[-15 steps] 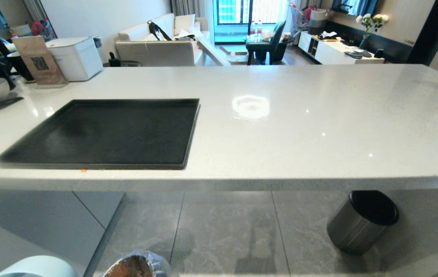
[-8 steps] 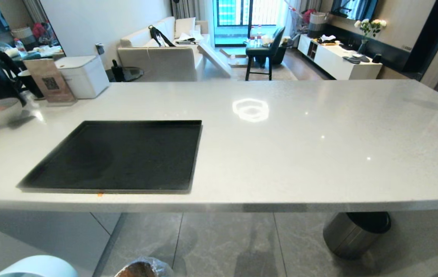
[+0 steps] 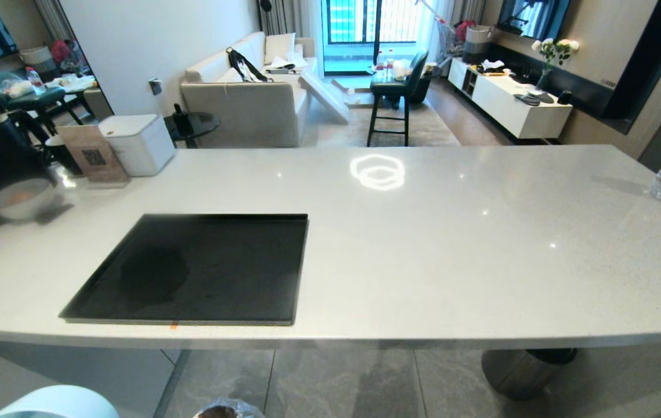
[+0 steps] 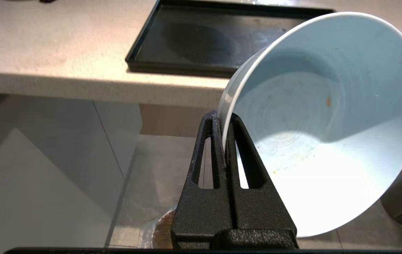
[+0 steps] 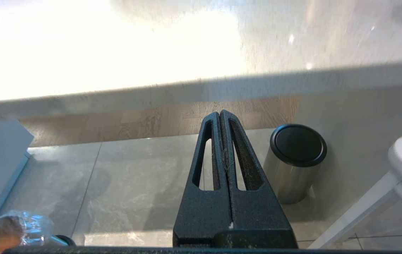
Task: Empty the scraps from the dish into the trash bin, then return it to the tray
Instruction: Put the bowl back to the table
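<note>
On my far left I hold the dish [image 4: 324, 116] in my left gripper [image 4: 225, 141]. The two fingers pinch its rim tight, so the bowl stands on its edge and tips sideways. I think I hold it that way because that is how food slides out. Inside I see only small smears and one tiny orange speck, so the scraps look gone to me. The dish hangs in front of the counter [image 3: 423, 244], higher than its top, not on it.

Well below it sits the trash bin [image 4: 160, 229], with its crinkly bag. It is down on the floor, right where food would drop.

Next comes the tray [image 3: 202, 267]. It lies flat near the counter's front edge, with nothing on it, so I can reach it easily. The dish goes there next, I think.

Further right, my right gripper [image 5: 220, 121] has its fingers pressed together and holds nothing. It waits higher than the counter top, well above the steel bin [image 5: 294, 162].
</note>
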### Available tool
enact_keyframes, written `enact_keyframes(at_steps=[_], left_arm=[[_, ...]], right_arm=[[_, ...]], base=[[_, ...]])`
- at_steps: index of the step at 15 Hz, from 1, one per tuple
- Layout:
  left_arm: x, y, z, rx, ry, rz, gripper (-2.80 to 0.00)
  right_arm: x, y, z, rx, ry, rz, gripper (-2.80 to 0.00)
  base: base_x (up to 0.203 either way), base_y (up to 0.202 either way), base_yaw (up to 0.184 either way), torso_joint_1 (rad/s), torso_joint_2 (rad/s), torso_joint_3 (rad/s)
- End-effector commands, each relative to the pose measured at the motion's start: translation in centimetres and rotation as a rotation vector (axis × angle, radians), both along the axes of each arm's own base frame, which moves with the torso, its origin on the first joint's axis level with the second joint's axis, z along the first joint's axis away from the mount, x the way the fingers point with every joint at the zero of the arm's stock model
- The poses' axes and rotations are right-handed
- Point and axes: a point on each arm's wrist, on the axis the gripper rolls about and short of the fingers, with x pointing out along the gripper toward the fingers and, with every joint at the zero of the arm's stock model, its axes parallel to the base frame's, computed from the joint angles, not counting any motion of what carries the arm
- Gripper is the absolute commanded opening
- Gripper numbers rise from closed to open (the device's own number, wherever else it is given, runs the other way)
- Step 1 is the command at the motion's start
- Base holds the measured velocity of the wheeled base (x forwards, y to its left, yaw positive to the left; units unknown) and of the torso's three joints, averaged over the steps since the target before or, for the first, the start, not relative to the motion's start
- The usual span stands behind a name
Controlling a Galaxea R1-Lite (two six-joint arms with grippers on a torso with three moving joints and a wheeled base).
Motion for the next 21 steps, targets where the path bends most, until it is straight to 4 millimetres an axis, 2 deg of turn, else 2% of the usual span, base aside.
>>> enact_keyframes(at_steps=[1,7,21], left_arm=[[0.00,0.00,0.01,-0.001,-0.001,0.001,-2.80],[0.00,0.00,0.01,-0.001,-0.001,0.001,-2.80],[0.00,0.00,0.01,-0.001,-0.001,0.001,-2.80]], right_arm=[[0.00,0.00,-0.02,0.001,0.000,0.000,-2.80],[0.00,0.00,-0.02,0.001,0.000,0.000,-2.80],[0.00,0.00,0.00,-0.001,0.000,0.000,-2.80]], base=[[0.000,0.000,0.000,0.193,-0.59,-0.364],[0.000,0.000,0.000,0.217,-0.54,-0.331],[0.000,0.000,0.000,0.145,-0.34,-0.196]])
